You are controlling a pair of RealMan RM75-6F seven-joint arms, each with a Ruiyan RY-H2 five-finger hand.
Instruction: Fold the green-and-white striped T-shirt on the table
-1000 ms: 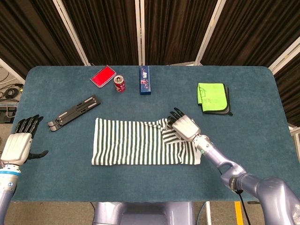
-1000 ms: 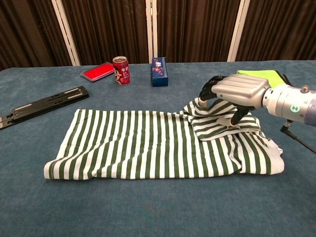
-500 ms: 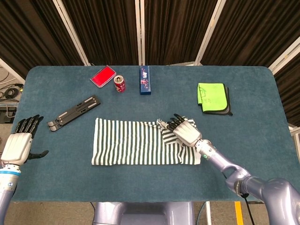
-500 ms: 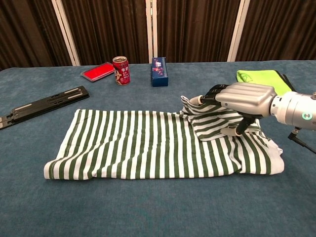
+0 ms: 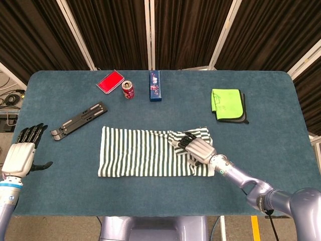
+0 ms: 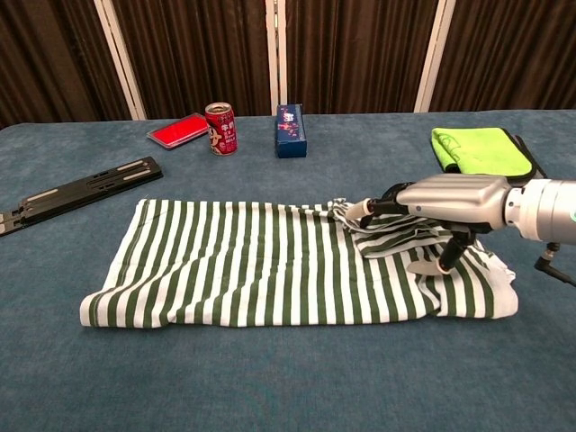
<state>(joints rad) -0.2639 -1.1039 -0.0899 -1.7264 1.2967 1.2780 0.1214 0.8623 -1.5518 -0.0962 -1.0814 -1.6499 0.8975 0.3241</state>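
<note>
T-shirt, striped green and white, lies flat at the table's centre front, its right end doubled back. Right hand lies low over that folded flap, resting on the fabric, fingers and thumb apart; left hand hangs off the table's left edge, fingers apart, holding nothing. Behind: can, blue box, red case, black stand, green cloth.

- The green-and-white striped T-shirt lies mostly flat on the blue counter, a wide rectangle at its near middle.
- Its stripes run front to back across the body.
- The left edge lies smooth; the near-left corner curls slightly.
- At the right end the cloth is bunched and folded over itself, its stripes slanting, under the right hand, which rests on it.
</note>
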